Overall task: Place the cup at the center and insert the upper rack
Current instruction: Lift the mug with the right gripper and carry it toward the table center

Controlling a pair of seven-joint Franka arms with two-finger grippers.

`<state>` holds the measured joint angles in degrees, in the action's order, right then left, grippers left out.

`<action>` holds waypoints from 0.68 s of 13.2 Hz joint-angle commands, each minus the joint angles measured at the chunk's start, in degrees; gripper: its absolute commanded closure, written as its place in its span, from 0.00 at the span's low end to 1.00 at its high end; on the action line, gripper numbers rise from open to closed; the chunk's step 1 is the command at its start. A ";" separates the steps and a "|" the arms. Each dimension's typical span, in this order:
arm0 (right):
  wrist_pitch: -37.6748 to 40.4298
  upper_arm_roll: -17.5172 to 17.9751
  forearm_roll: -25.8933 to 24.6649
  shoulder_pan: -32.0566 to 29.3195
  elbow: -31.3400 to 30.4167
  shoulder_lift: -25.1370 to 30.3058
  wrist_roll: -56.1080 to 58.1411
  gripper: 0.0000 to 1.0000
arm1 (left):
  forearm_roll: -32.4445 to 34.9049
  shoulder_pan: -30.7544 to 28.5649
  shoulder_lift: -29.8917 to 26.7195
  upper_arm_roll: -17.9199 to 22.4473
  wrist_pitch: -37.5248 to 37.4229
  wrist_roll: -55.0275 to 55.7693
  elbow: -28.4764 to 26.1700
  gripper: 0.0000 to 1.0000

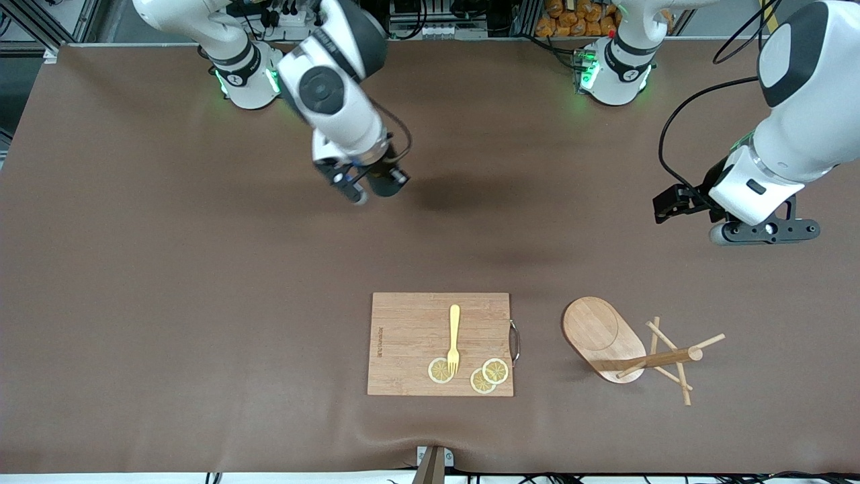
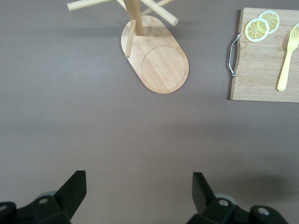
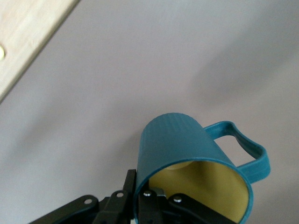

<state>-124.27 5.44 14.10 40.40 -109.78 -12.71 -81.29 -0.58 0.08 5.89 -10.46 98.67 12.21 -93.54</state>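
Observation:
My right gripper (image 1: 368, 186) hangs over the bare table between the arm bases and the cutting board. It is shut on the rim of the dark teal cup (image 1: 390, 181). In the right wrist view one finger sits inside the cup (image 3: 182, 140) against its yellow lining and the other outside; the gripper (image 3: 142, 191) holds it tilted, handle out to the side. The upper rack (image 1: 605, 336), a light wooden mug tree on an oval base, stands near the front camera toward the left arm's end. My left gripper (image 1: 668, 205) hovers open and empty above the table, with the rack (image 2: 159, 65) in its wrist view ahead of the gripper (image 2: 139, 189).
A rectangular wooden cutting board (image 1: 440, 343) with a metal handle lies beside the rack, toward the table's middle. It carries a yellow fork (image 1: 454, 336) and three lemon slices (image 1: 495, 370). The brown table mat (image 1: 201, 302) covers the whole surface.

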 commanded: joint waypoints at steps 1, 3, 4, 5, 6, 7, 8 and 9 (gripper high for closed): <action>-3.95 -1.05 -0.12 4.50 -0.53 -3.09 -2.64 1.00 | 1.46 -0.16 -1.75 -0.18 -0.67 -0.17 -0.59 0.00; -6.50 -1.05 -0.47 6.18 -0.53 -6.00 -3.96 1.00 | 1.37 -0.25 -2.19 -0.18 -0.67 0.09 0.20 0.00; -7.73 -1.22 -0.47 7.06 -0.35 -7.31 -5.45 1.00 | 1.37 -0.43 -2.46 -0.09 -0.67 0.01 0.38 0.00; -9.66 -1.14 -0.47 7.15 -0.26 -8.55 -7.38 1.00 | 1.37 -0.60 -2.81 0.09 -0.85 -0.26 0.38 0.00; -10.81 -1.14 -0.47 7.15 -0.18 -9.69 -8.35 1.00 | 1.37 -0.60 -3.68 0.35 -2.07 0.00 0.38 0.00; -11.25 -1.14 -0.47 7.15 0.00 -10.66 -8.80 1.00 | 1.37 -0.60 -4.65 0.52 -3.39 0.09 0.46 0.00; -11.69 -1.14 -0.47 7.15 0.09 -11.28 -8.80 1.00 | 1.37 -0.69 -5.44 0.70 -4.27 0.01 0.81 0.00; -12.22 -1.14 -0.47 7.33 0.00 -11.72 -8.89 1.00 | 1.45 -0.95 -6.06 0.70 -5.50 0.09 1.25 0.00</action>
<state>-136.03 5.03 14.03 46.76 -110.75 -23.59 -88.42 -0.58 -0.34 2.13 -9.62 95.82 12.21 -92.80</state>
